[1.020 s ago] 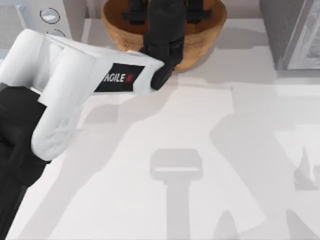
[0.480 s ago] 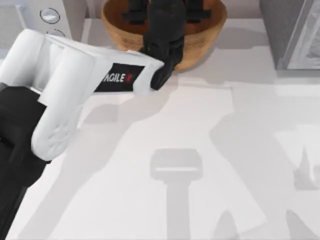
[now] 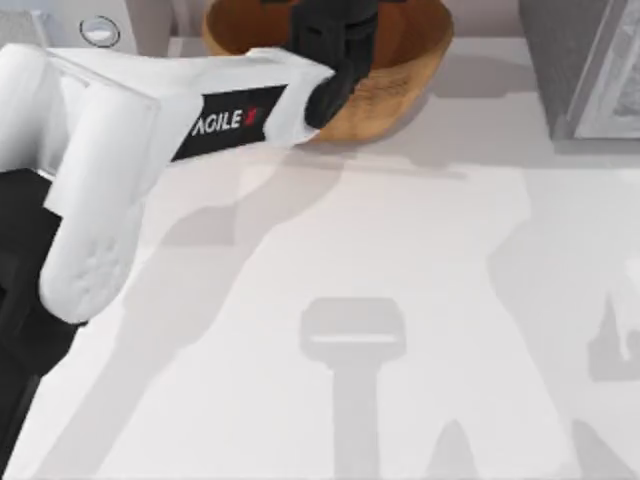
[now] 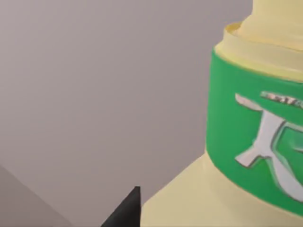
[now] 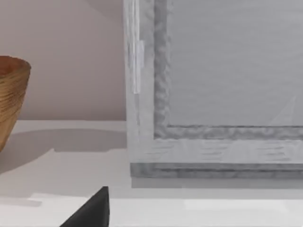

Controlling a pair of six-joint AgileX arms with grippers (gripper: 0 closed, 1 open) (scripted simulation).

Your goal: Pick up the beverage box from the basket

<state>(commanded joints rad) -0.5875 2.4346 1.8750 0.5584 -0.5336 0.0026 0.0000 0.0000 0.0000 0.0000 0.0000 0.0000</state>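
the basket [image 3: 400, 85] is tan-brown with fine ribbed rings; the left arm [image 3: 130, 130] is white with a black band lettered in white and a black wrist; in the left wrist view a pale yellow carton [image 4: 265, 142] carries a green band with white lettering; the table [image 3: 400, 300] is white

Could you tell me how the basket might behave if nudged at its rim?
The basket narrows toward its base, so a rim push might tip it. Its woven wall looks stiff and probably light, so it could slide on the smooth table. My left gripper hangs over it.
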